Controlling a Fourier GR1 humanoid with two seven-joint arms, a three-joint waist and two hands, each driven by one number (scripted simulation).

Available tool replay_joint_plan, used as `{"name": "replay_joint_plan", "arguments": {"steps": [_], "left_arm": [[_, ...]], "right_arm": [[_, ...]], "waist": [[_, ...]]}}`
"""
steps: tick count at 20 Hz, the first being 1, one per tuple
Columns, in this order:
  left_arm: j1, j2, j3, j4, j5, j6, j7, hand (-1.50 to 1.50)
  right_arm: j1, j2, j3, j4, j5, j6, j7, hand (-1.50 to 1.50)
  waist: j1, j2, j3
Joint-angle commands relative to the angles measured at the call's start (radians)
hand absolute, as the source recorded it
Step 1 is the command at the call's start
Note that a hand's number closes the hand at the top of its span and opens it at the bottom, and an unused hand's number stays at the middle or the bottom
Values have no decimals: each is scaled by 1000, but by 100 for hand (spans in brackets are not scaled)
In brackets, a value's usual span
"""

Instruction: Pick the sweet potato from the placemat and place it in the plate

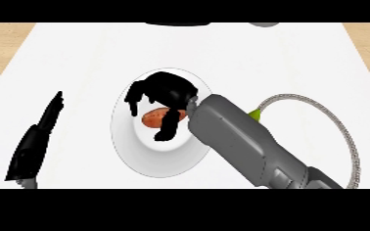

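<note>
The orange-brown sweet potato lies at the middle of the white plate in the centre of the counter. My right hand hangs over the plate, its forearm coming in from the lower right. Its fingers curl down on the potato's left and its thumb reaches down across the potato's right end, so part of the potato is hidden. The round placemat with a grey rope rim lies to the right, mostly behind my right forearm. My left hand rests open at the left edge, fingers straight and pointing up.
A small yellow-green tip pokes out beside my right forearm at the placemat's left rim. A dark object and a grey one show at the counter's far edge. Wooden strips flank the white counter's top corners.
</note>
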Motion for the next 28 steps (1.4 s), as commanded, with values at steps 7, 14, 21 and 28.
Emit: {"name": "replay_joint_plan", "arguments": {"steps": [7, 14, 21, 28], "left_arm": [[17, -5, 14, 5, 4, -19, -20, 0], [-22, -22, 4, -6, -15, -6, 31, 0], [-1, 4, 27, -28, -4, -26, 1, 0], [-23, -11, 16, -17, -14, -26, 4, 0]], "right_arm": [[15, 2, -52, 31, -271, -140, -89, -150], [-86, -3, -277, 198, -365, -143, -59, -150], [-122, -157, -470, 403, -499, 107, -286, -150], [-147, -260, -470, 581, -420, 258, -523, -150]], "waist": [[-2, 1, 1], [-15, 2, 1], [19, 16, 1], [31, 22, 2]]}}
